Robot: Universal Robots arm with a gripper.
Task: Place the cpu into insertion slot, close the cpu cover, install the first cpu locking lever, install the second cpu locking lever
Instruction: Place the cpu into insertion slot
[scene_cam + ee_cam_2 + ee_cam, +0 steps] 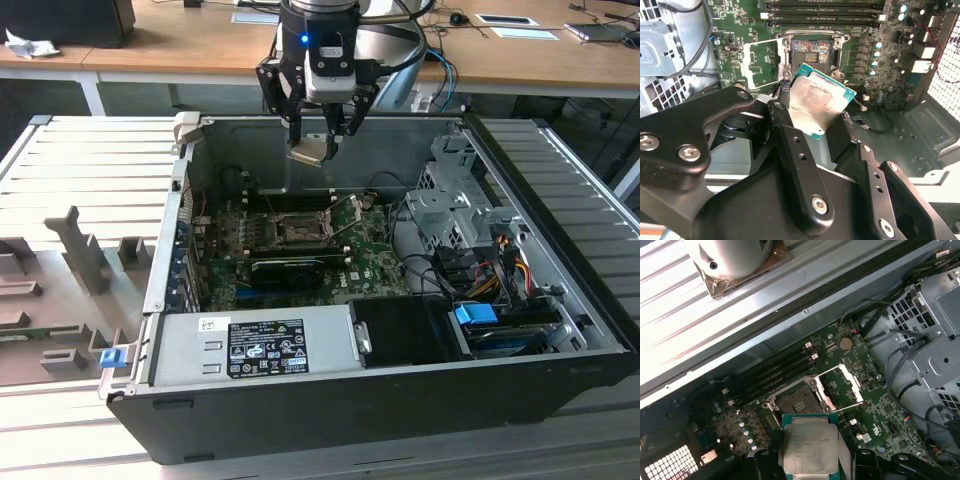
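Observation:
My gripper (312, 135) hangs above the open computer case, shut on the cpu (308, 150), a pale silver square chip with a green edge. In both wrist views the cpu (820, 102) (810, 447) sits flat between the black fingers (785, 125), tilted slightly. Below it and clear of it, the insertion slot (298, 232) (811, 52) (797, 402) lies open on the green board, with its contacts exposed. The cpu cover (760, 62) (844, 386), a thin metal frame, is swung open beside the slot.
Long black memory slots (290, 200) run just behind the socket. A grey power supply (255, 345) fills the case front, and a metal drive cage (455, 205) with cables stands on the exterior view's right. Grey holders (80, 250) rest on the ribbed table.

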